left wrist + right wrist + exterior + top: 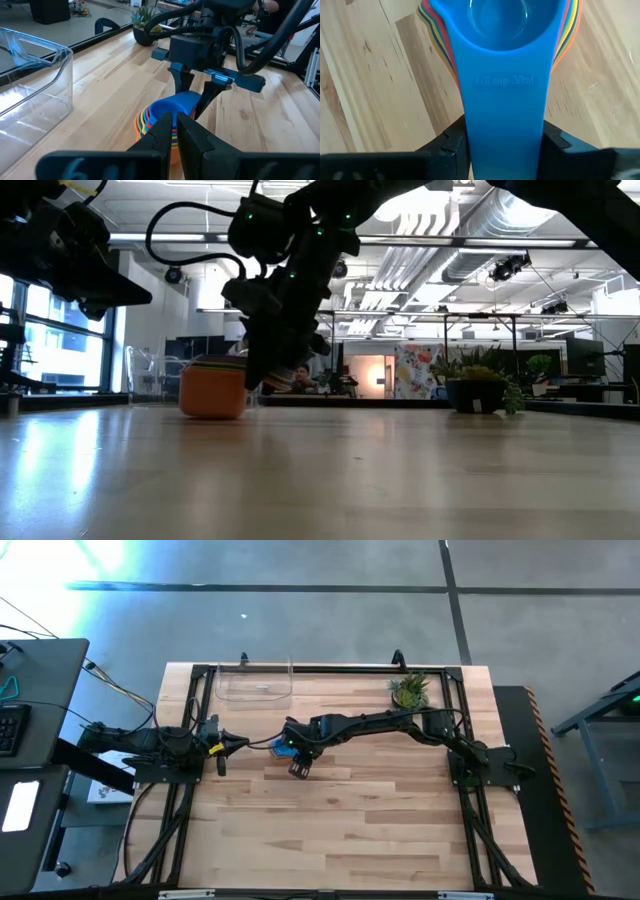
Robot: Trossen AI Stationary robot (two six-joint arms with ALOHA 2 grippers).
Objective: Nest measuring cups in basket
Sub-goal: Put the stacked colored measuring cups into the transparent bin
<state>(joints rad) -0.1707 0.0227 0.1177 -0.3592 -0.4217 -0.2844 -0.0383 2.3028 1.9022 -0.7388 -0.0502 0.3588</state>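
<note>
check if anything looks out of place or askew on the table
One thing: the nested measuring cups stand on the bare wood, outside the clear basket, which holds none. The right gripper grips the blue cup's handle. Nothing spilled or damaged.

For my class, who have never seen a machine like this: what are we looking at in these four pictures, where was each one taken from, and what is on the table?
This is a robot with two dark arms working at a wooden table. Each arm ends in a two-finger claw.

One picture looks straight down from above. One is taken at table height. The other two come from small cameras on each arm's wrist.

On the table sits a stack of measuring cups, nested one inside another, with the blue cup on top. The right claw grips the blue cup's handle between its fingers. The left claw, shut and empty, waits just beside the stack.

At the far edge stand a clear basket, with no cups in it yet, and a small potted plant.
</note>
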